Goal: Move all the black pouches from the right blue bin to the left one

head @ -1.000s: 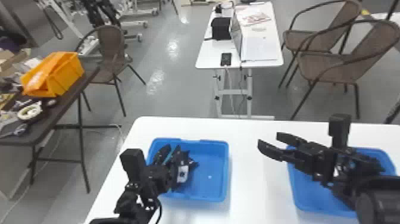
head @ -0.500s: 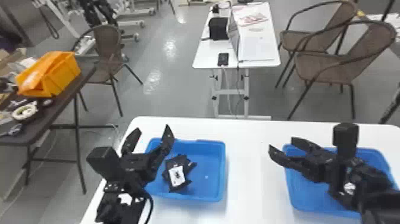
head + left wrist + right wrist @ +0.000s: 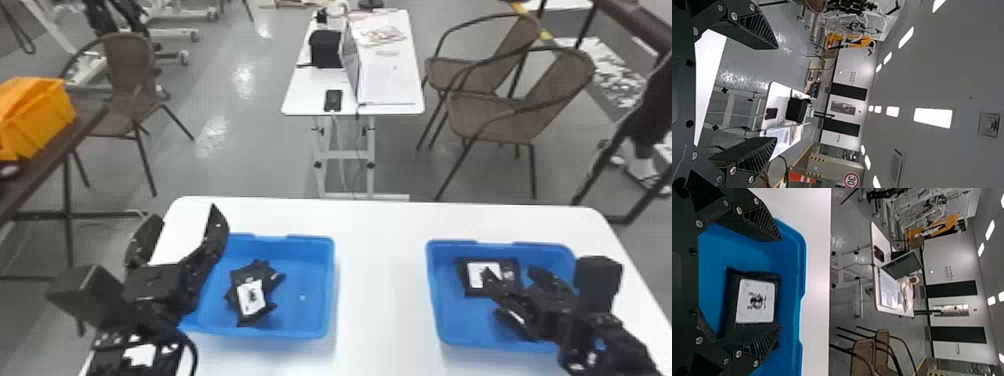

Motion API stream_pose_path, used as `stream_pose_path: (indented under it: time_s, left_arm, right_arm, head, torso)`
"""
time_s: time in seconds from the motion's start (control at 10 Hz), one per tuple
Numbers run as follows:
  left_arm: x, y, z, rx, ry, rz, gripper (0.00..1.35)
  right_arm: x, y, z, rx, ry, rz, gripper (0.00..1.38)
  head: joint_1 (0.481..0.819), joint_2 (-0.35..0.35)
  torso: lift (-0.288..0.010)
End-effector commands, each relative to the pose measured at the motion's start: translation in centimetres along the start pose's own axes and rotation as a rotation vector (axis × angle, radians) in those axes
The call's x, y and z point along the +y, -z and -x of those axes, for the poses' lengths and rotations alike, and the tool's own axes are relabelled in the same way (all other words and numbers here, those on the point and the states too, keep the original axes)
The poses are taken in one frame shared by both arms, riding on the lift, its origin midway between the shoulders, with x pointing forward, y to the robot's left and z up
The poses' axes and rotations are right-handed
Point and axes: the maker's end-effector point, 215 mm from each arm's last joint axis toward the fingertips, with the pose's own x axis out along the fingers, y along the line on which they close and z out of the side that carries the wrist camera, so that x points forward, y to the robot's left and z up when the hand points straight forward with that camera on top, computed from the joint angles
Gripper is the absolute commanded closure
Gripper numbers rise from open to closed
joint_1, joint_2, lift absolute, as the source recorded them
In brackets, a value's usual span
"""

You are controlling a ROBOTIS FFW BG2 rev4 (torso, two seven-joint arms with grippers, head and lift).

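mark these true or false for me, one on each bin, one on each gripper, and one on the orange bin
1. The right blue bin has a black pouch in it. True.
2. The left blue bin is empty. False: several black pouches lie in an overlapping heap there.
3. The right gripper is over the right blue bin with its fingers apart. True.
4. The left gripper is shut on something. False: its fingers are spread, with nothing held between them.
5. The orange bin is on the dark table at the head view's left. True.
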Motion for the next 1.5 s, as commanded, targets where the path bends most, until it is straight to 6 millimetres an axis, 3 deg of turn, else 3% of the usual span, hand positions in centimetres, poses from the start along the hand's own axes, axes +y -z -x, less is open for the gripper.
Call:
stream_pose_path:
  time_s: [0.0,0.1,0.3,0.7,1.0,1.4]
  left_arm:
    - [-0.1,0.2,0.1,0.004,-0.002,0.016,0.22]
    - [-0.1,0.1,0.1,0.000,-0.003,0.017,0.22]
    - [0.0,0.1,0.2,-0.001,-0.004,0.016,0.22]
    - [0.1,0.0,0.2,-0.002,-0.006,0.017,0.22]
    - [0.3,-0.2,0.3,-0.010,-0.010,0.021,0.22]
    - [0.5,-0.2,0.4,-0.011,-0.013,0.024,0.22]
  right_arm:
    - [-3.2,1.8,-0.2,0.031,0.062,0.007,0.28]
    - [-4.7,3.0,-0.7,0.052,0.083,-0.006,0.28]
    - [-5.4,5.2,-1.7,0.095,0.093,-0.031,0.28]
    - [-3.5,3.9,-4.7,0.084,0.062,-0.023,0.28]
    - [-3.2,5.2,-5.8,0.115,0.054,-0.036,0.28]
    - [-3.3,5.3,-7.4,0.156,0.047,0.008,0.29]
  head:
    - [0.695,0.020]
    - [0.695,-0.010]
    - [0.695,-0.038]
    - [0.695,-0.024]
    - [0.695,-0.007]
    - [0.695,-0.004]
  torso:
    - [0.010]
    - [0.010]
    - [0.010]
    - [0.010]
    - [0.010]
    - [0.010]
